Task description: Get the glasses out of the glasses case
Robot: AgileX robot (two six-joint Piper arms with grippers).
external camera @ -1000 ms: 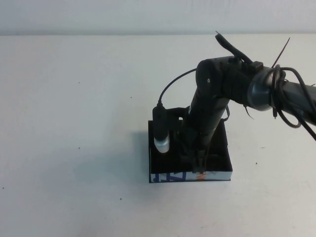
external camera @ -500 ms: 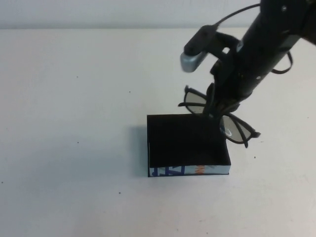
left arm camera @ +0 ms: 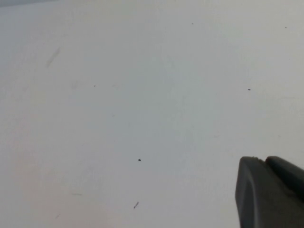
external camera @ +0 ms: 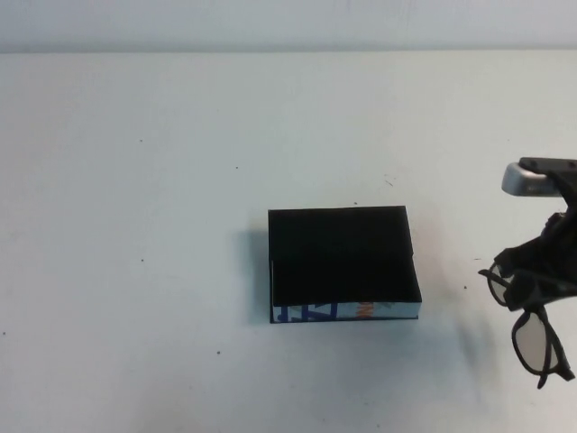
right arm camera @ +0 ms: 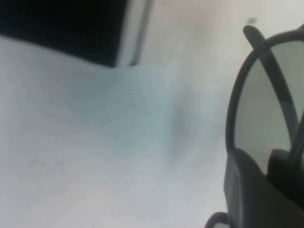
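The glasses case (external camera: pixel 343 263) lies open at the table's middle, its black inside empty, its white printed wall (external camera: pixel 347 311) facing me. My right gripper (external camera: pixel 534 275) is at the right edge of the high view, to the right of the case. It is shut on the dark-framed glasses (external camera: pixel 538 347) at their middle and holds them above the table, one lens hanging low. The right wrist view shows a greyish lens (right arm camera: pixel 261 109) just past the gripper (right arm camera: pixel 268 159) and a corner of the case (right arm camera: pixel 61 28). My left gripper (left arm camera: pixel 263 164) shows only in its wrist view, fingers together, over bare table.
The white table (external camera: pixel 135 225) lies around the case, with a few small dark specks on it. Its far edge meets a pale wall at the top of the high view.
My right gripper has lifted the glasses out of the case and carried them right and toward me. The case has stayed in place and now stands empty.
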